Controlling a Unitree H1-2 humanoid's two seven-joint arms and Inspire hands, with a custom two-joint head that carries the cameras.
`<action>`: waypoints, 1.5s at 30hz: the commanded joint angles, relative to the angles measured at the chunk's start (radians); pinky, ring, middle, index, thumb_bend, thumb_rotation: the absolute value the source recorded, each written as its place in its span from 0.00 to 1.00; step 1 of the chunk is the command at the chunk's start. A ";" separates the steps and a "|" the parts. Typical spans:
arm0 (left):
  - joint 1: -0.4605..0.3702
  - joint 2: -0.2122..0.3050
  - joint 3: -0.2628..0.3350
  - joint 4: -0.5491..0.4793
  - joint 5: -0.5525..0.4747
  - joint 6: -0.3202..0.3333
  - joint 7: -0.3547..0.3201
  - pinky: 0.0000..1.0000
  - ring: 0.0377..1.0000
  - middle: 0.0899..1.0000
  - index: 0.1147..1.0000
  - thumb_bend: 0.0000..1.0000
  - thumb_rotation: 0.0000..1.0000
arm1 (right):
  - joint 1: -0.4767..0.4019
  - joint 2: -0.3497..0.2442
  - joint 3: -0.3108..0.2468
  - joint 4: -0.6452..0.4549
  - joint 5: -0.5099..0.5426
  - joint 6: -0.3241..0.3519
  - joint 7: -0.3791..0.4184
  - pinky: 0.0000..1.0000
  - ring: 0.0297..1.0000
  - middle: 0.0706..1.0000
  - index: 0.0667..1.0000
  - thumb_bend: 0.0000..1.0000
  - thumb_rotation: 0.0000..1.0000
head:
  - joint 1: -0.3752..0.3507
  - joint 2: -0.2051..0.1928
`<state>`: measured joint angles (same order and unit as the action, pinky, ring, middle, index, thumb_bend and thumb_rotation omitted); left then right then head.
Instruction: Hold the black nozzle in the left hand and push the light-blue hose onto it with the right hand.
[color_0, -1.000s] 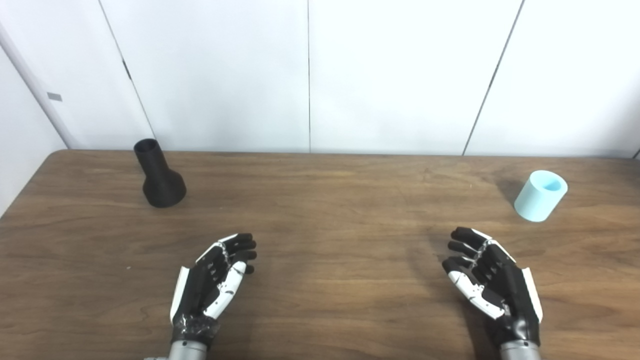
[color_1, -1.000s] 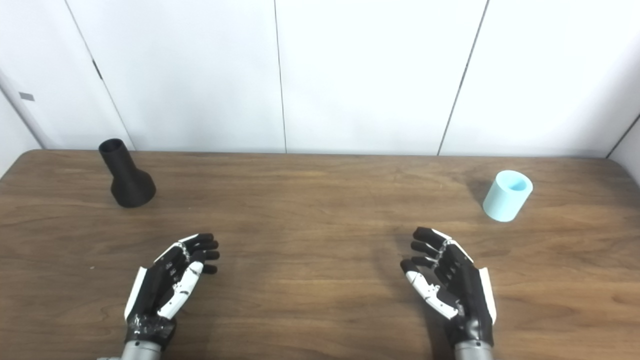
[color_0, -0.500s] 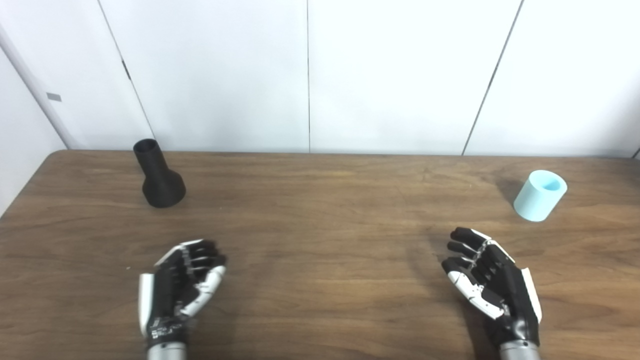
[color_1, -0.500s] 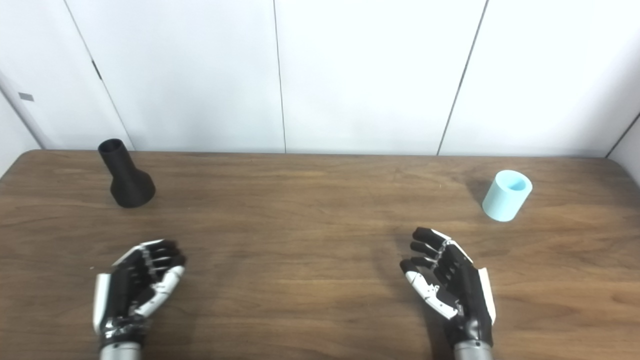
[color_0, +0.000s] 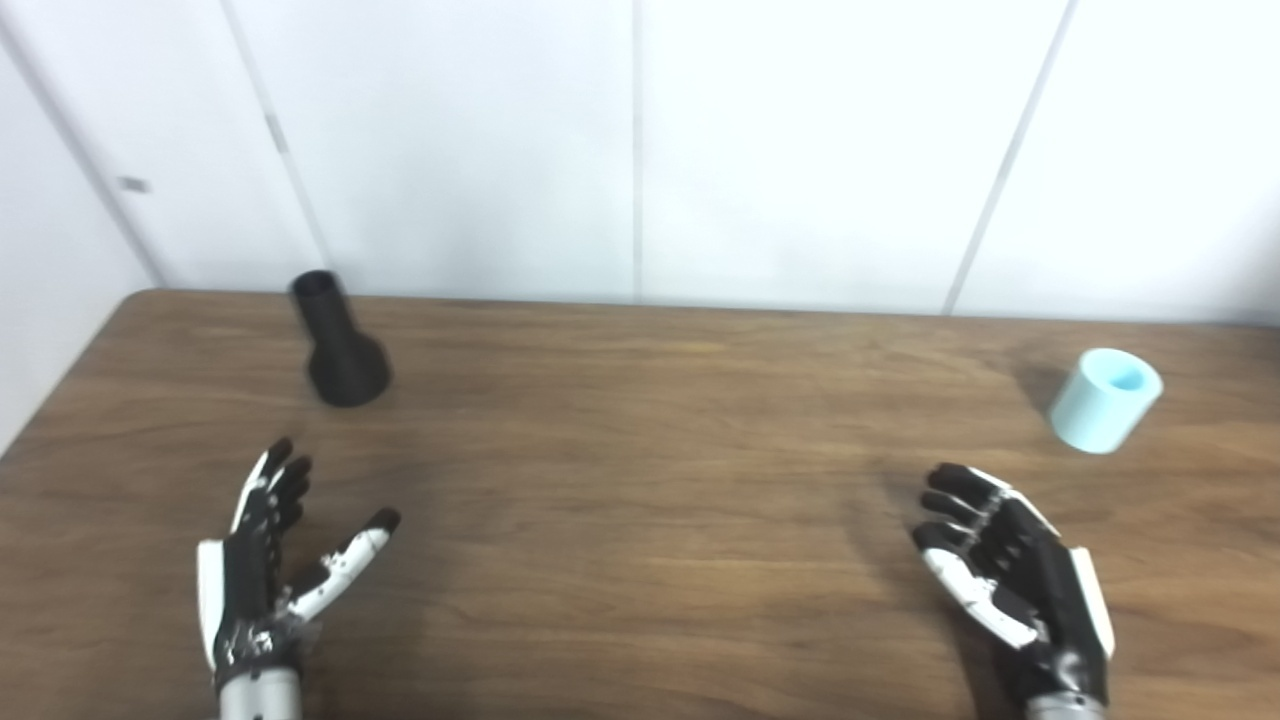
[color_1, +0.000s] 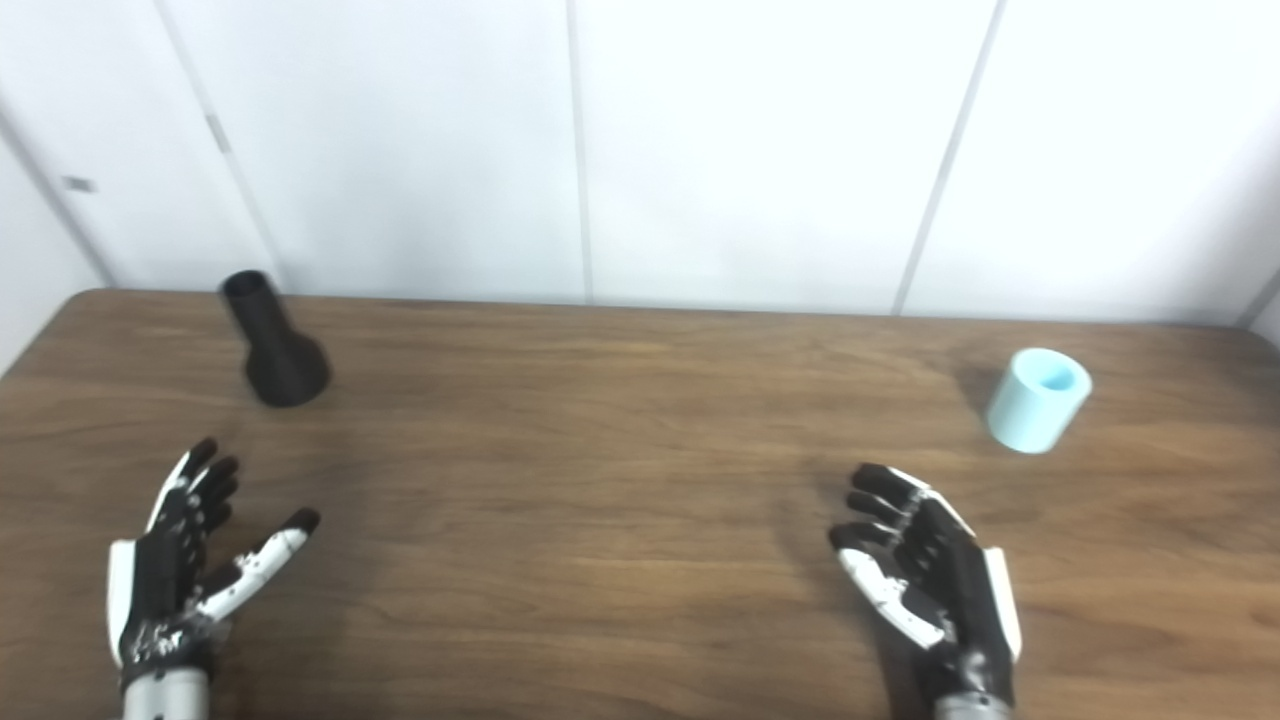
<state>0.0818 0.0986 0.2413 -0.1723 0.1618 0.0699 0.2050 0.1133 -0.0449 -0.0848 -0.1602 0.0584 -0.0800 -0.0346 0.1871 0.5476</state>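
Wood table (color_0: 640, 500): brown, carrying everything.
Nozzle (color_0: 338, 342): black, upright on its wide end at 10 o'clock, near the far edge.
Hose (color_0: 1105, 399): light-blue short tube at 3 o'clock, far right.
Left hand (color_0: 262, 560): at 8 o'clock, fingers and thumb spread wide, empty, well short of the nozzle.
Right hand (color_0: 1010, 580): at 4 o'clock, fingers loosely curled, empty, apart from the hose.

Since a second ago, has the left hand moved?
Yes. The left hand has swung outward toward the table's left edge and opened; it now sits left of the black nozzle rather than right of it.
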 joint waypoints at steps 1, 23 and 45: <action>-0.044 0.039 0.021 0.025 0.011 -0.018 0.015 0.89 0.87 0.84 0.89 0.85 0.20 | -0.024 -0.018 -0.014 -0.010 0.017 -0.049 0.013 0.63 0.70 0.71 0.66 0.23 0.00 | 0.006 0.002; -0.257 0.154 0.025 0.248 0.039 0.067 0.032 0.80 0.87 0.88 0.93 0.99 0.34 | -0.075 -0.150 -0.116 0.092 0.122 -0.050 0.073 0.55 0.66 0.67 0.63 0.32 0.31 | 0.338 -0.010; -0.383 0.283 -0.059 0.401 0.085 0.329 -0.031 0.72 0.81 0.87 0.90 1.00 0.33 | -0.084 -0.171 -0.142 0.127 0.104 -0.045 0.071 0.46 0.57 0.58 0.54 0.60 0.51 | 0.408 -0.020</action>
<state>-0.2963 0.3651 0.1931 0.2076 0.2397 0.3628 0.1997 0.0372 -0.2032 -0.2202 -0.0198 0.1662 -0.0918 0.0340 0.5967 0.5277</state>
